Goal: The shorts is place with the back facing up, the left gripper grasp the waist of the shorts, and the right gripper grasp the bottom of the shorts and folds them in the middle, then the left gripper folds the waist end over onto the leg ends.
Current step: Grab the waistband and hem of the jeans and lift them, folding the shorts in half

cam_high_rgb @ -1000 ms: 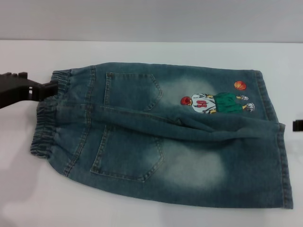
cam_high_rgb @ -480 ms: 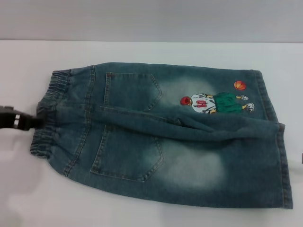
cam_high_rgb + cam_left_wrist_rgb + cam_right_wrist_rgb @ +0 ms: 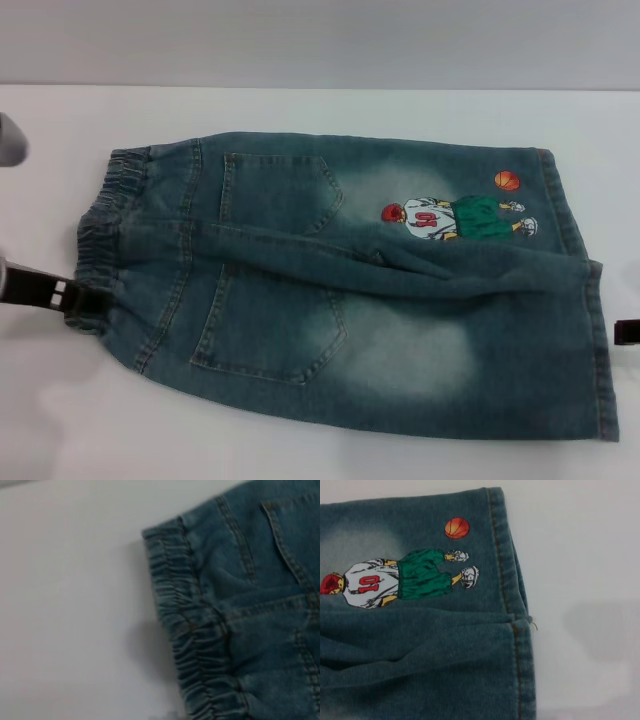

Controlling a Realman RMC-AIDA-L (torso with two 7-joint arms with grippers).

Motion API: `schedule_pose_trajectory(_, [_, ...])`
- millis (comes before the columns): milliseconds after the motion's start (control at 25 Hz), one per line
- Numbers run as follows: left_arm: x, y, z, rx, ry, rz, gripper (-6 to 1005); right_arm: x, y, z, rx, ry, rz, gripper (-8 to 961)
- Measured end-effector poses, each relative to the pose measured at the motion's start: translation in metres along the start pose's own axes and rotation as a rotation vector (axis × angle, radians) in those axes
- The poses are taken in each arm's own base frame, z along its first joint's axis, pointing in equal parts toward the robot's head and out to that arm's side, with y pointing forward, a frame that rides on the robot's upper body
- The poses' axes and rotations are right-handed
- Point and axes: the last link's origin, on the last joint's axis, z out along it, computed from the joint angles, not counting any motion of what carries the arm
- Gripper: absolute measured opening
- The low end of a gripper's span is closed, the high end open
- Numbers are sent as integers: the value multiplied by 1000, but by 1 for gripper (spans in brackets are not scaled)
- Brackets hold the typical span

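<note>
The shorts [image 3: 360, 290] are laid flat on the white table [image 3: 300, 110], back pockets up, waist [image 3: 100, 240] toward the robot's left, leg hems [image 3: 590, 300] toward its right. The cartoon print [image 3: 458, 217] is seen near the far hem. The left gripper [image 3: 45, 292] is observed at the waist's near corner, apparently touching the band; its opening cannot be told. Only a black sliver of the right gripper [image 3: 627, 331] is recorded just beside the near hem; its finger state cannot be told.
</note>
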Motion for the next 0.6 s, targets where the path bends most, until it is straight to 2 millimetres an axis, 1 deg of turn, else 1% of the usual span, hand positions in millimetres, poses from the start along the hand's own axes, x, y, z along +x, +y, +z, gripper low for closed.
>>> schedule_pose_trajectory(120, [1,3,6,-10,-31,3,753,-2,0,-2,2,-4,-7,694])
schedule_pose_trajectory(320, [2,4,9,-14,-47,8,752,-3,-1,-4,5,-8,-6,694])
schedule_pose_trajectory(600, [-2,3,14,-12,-70,0,751,-4,-2,-4,12,-11,-17,695])
